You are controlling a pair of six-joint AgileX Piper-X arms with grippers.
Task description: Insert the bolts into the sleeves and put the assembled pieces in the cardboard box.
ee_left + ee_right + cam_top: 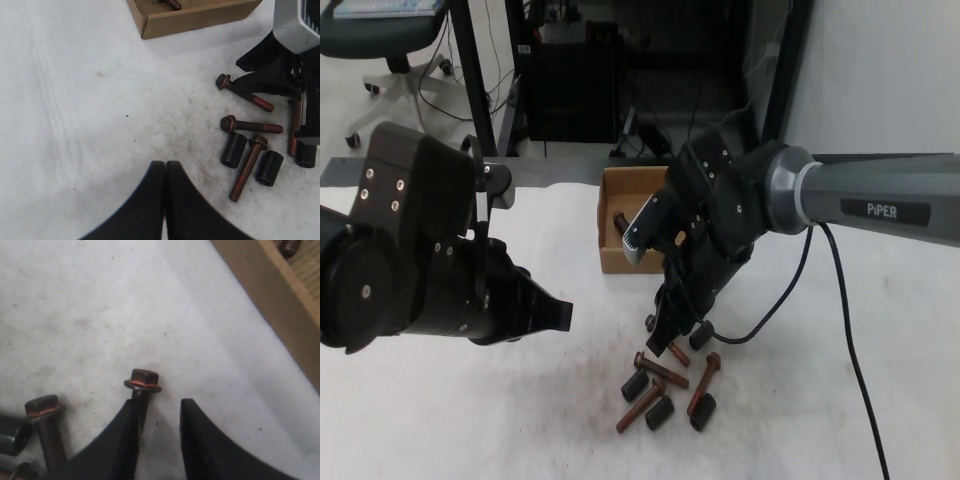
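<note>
Several copper-coloured bolts (660,370) and black sleeves (660,411) lie loose on the white bench in front of the cardboard box (613,262). My right gripper (160,404) points down over one bolt (144,381); it is open, and the shank lies against the inner edge of one finger. The left wrist view has that bolt (245,93) under the right gripper (272,80), beside three more bolts (252,125) and sleeves (233,150). My left gripper (165,170) is shut on nothing, hovering over bare cloth left of the pile. A dark bolted piece (620,220) lies inside the box.
A black cable (790,290) hangs from the right arm and loops down to the bench beside the pile. The box wall (270,305) runs close behind the right gripper. Open white cloth (75,100) lies left of the parts.
</note>
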